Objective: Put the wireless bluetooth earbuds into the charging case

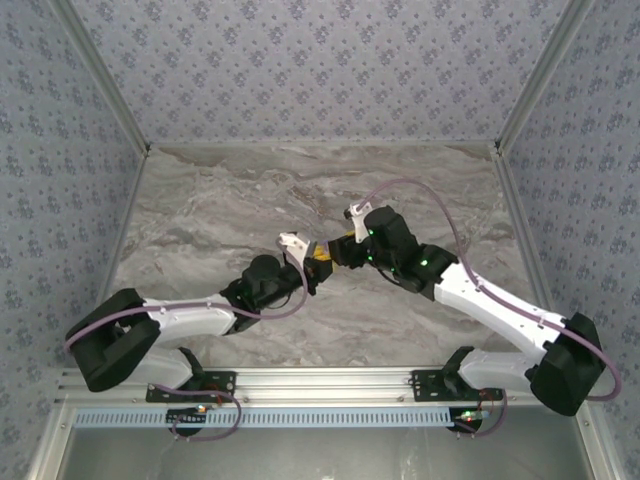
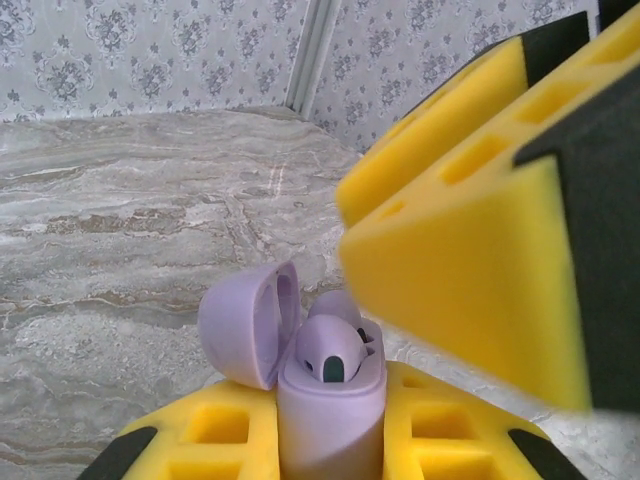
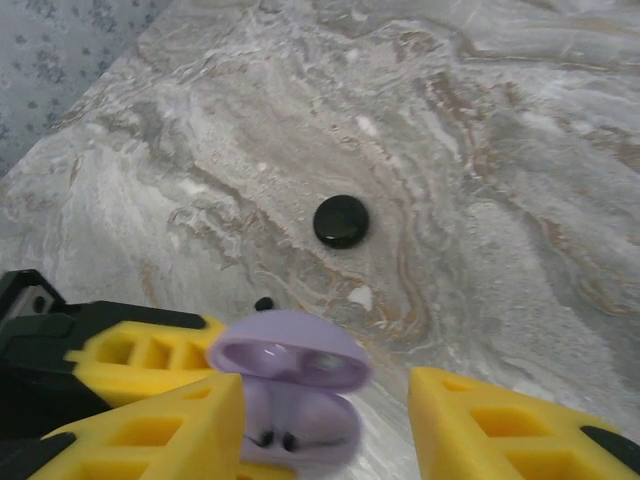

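Top external view: the left gripper and the right gripper meet tip to tip above the middle of the marble table; how their jaws stand cannot be told at this scale. Left wrist view: the left gripper is closed on the lower body of a lilac charging case, which stands upright between its yellow fingers, lifted off the table. The lid is swung open to the left. Two lilac earbuds sit in the wells, the nearer showing a dark patch. The right gripper's fingers hang just above and to the right. Right wrist view: the right gripper has its jaws spread, one finger just beside the case and the other apart from it, so it grips nothing. A black round disc lies on the table beyond, with a small black bit nearer; what either is cannot be told. Progress, as a judgement: both earbuds appear seated, so insertion looks done or nearly so. What is left is perhaps pressing them home and shutting the lid. No brand, label or writing can be read anywhere.
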`<act>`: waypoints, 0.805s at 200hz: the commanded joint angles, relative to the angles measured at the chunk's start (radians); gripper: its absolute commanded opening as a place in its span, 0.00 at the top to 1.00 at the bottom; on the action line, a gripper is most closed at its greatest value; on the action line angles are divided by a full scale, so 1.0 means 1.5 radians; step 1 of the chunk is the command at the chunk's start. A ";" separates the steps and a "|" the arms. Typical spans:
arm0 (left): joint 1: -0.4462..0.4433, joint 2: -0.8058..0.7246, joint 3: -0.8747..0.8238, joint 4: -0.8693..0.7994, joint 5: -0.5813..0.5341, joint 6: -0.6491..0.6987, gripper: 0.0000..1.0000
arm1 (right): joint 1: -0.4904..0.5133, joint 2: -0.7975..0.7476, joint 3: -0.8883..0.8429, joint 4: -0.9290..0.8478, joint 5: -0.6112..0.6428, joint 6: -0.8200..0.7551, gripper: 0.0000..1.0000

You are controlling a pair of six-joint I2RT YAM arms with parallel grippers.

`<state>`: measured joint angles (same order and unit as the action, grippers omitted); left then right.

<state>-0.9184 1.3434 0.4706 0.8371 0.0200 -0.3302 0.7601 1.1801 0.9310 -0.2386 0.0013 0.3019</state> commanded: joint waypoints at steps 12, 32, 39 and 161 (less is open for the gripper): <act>0.045 -0.054 0.018 -0.049 0.104 0.005 0.82 | -0.069 -0.035 -0.003 -0.064 -0.004 0.004 0.52; 0.064 -0.079 0.015 -0.062 0.157 0.008 0.82 | -0.122 -0.036 -0.015 -0.071 -0.064 0.004 0.52; 0.070 -0.087 0.013 -0.063 0.173 0.008 0.82 | -0.136 -0.037 -0.020 -0.070 -0.086 0.004 0.52; 0.080 -0.126 0.017 -0.037 0.346 0.014 0.82 | -0.193 0.003 -0.049 -0.029 -0.277 -0.020 0.64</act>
<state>-0.8040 1.1713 0.4706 0.7319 0.4515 -0.3153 0.4755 1.1645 0.8715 -0.3061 -0.3271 0.2928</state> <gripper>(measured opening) 0.196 0.393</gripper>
